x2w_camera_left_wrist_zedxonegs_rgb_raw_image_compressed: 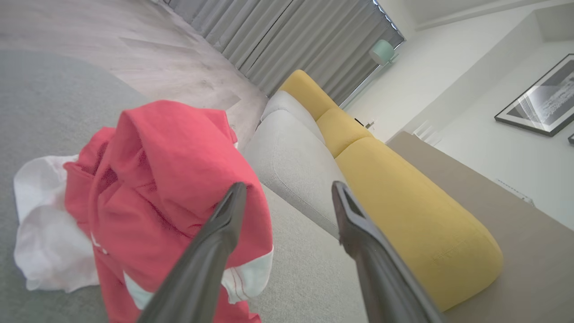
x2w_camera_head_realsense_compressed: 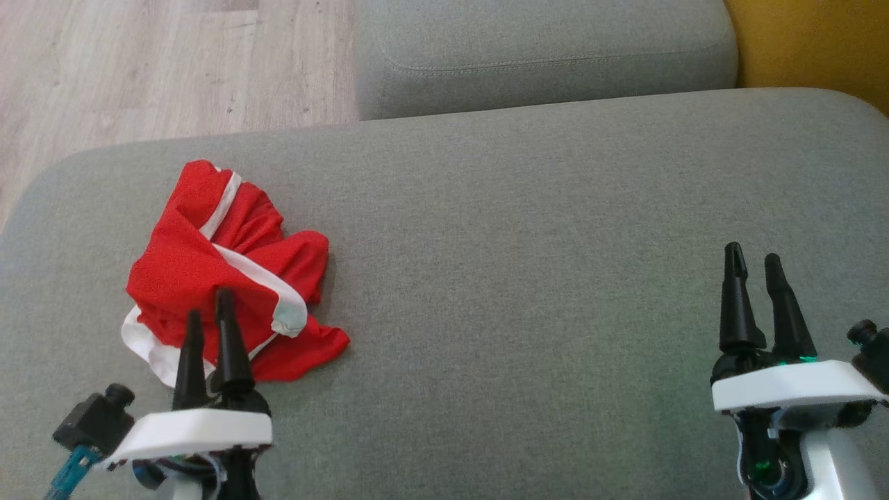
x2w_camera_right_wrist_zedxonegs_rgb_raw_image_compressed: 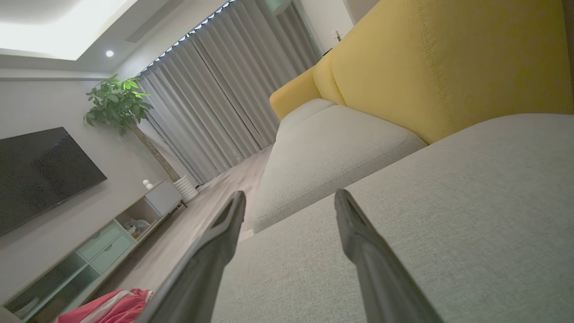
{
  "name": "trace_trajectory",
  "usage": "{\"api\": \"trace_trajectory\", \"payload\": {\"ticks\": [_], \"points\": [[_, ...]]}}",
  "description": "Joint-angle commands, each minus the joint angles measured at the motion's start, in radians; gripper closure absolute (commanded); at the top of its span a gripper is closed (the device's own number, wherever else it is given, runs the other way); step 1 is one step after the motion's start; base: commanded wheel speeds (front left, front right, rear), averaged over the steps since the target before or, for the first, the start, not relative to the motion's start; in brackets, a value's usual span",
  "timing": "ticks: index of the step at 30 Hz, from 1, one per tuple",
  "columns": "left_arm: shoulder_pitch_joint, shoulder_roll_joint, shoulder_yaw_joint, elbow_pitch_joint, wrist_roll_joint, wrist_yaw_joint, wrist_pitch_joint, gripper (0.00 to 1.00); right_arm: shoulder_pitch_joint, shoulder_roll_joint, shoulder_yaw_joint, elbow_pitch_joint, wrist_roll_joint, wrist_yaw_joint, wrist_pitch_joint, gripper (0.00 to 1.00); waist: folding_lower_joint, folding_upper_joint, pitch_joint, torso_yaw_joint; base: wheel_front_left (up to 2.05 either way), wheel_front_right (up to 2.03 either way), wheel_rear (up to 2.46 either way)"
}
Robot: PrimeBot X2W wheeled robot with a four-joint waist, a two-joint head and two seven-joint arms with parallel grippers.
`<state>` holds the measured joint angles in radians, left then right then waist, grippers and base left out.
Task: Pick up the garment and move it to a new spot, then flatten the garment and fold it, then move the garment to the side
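Left gripper [x2w_camera_head_realsense_compressed: 208, 303] and right gripper [x2w_camera_head_realsense_compressed: 752, 253] at near edge, jaws of both spread wide, nothing held; garment [x2w_camera_head_realsense_compressed: 208, 257] crumpled on grey sofa seat [x2w_camera_head_realsense_compressed: 521, 243].
Garment is red with white trim, bunched in a heap on the robot's-left part of the seat, near its rounded end. Left gripper is at the garment's near edge, fingertips [x2w_camera_head_realsense_compressed: 223, 300] overlapping red cloth in head view. In left wrist view one finger is in front of the heap, the other off to its side; contact can't tell. Right gripper is well apart from garment, over bare seat. Second grey cushion [x2w_camera_head_realsense_compressed: 542, 48] lies beyond the seat, yellow backrest [x2w_camera_head_realsense_compressed: 812, 42] far right, pale wood floor [x2w_camera_head_realsense_compressed: 139, 69] far left.
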<state>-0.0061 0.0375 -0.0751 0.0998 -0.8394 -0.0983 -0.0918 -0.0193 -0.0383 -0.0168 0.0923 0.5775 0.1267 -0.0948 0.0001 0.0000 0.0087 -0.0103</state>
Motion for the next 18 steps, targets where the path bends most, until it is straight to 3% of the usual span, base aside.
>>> {"api": "trace_trajectory", "payload": {"ticks": [1,18], "points": [[-0.055,0.009,0.009,-0.043,0.032,-0.007,-0.015,0.00,-0.039,-0.009,0.017,-0.045,-0.033,0.003,-0.013,0.00,-0.0001,0.0000,0.000,0.000,0.00,0.00,0.00],[-0.063,0.010,-0.062,-0.031,0.317,0.003,-0.066,0.00,-0.037,-0.010,0.039,-0.069,-0.276,0.003,-0.063,0.00,-0.0001,0.0000,0.001,-0.006,0.00,0.00,0.00]]}}
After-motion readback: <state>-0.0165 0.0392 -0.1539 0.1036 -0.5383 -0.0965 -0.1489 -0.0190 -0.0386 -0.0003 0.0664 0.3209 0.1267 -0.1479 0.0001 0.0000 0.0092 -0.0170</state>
